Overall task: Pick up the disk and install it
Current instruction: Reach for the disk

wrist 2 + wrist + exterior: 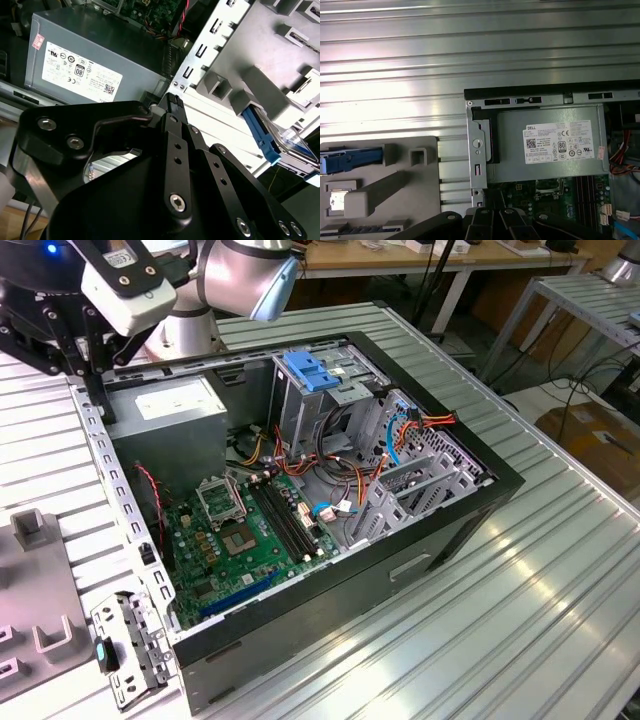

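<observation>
Closest to you in both wrist views is the black linkage of the gripper (167,103). The jaws are pressed together, and they do not hold the disk. In the exterior view the gripper hangs at the upper left of the frame, over the corner of the open computer case (300,630) where the grey power supply (165,405) sits.

The disk (261,136) rests in the grey holder (422,205) on the ribbed tabletop (540,570), just outside the case wall and apart from the gripper. You can pick it out by its blue side rail (350,159). The drive cage (300,415) with its blue latch (310,370) stands near the upper centre of the exterior view, above the motherboard (250,530) in the frame.

Expect the disk to be rigid and dense for its size, with smooth metal faces and a slick label, so a light pinch may let it slide. It is probably sensitive to shock, so avoid knocks and drops. I would grip it squarely across the body near mid-length so that it hangs level. Keep off the connector end, and do not crush the plastic rails, which likely have to slide into the cage.
</observation>
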Controlling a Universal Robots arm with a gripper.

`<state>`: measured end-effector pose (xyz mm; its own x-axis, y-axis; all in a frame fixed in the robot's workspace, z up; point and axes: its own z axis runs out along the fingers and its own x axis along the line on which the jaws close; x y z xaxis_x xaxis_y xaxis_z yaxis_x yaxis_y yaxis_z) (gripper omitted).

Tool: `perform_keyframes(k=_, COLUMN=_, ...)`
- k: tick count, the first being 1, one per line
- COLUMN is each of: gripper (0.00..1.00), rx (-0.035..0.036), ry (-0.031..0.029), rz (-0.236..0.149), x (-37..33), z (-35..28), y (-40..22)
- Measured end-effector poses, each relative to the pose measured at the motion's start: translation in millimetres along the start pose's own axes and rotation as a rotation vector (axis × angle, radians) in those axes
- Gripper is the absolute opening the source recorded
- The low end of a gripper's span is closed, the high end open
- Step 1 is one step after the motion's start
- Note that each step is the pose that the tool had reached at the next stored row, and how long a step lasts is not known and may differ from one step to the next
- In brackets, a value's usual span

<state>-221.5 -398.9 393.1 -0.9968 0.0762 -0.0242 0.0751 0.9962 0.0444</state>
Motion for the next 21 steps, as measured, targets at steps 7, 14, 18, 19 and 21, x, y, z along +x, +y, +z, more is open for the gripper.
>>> perform_keyframes(k=7, gripper=0.11, rx=0.0000, ry=0.0000, rz=0.000, x=4.1, z=-0.1, y=-0.3)
perform_keyframes(k=14, gripper=0.11, rx=0.0001, ry=0.0001, rz=0.000, x=10.7, z=-0.3, y=-0.8)
perform_keyframes(k=18, gripper=0.11, rx=0.0001, ry=0.0002, rz=0.000, x=13.6, z=-0.3, y=-1.0)
perform_keyframes(k=19, gripper=0.11, rx=0.0000, ry=0.0001, rz=0.000, x=14.5, z=-0.3, y=-1.1)
perform_keyframes(k=21, gripper=0.11, rx=0.0001, ry=0.0002, rz=0.000, x=16.0, z=-0.4, y=-1.2)
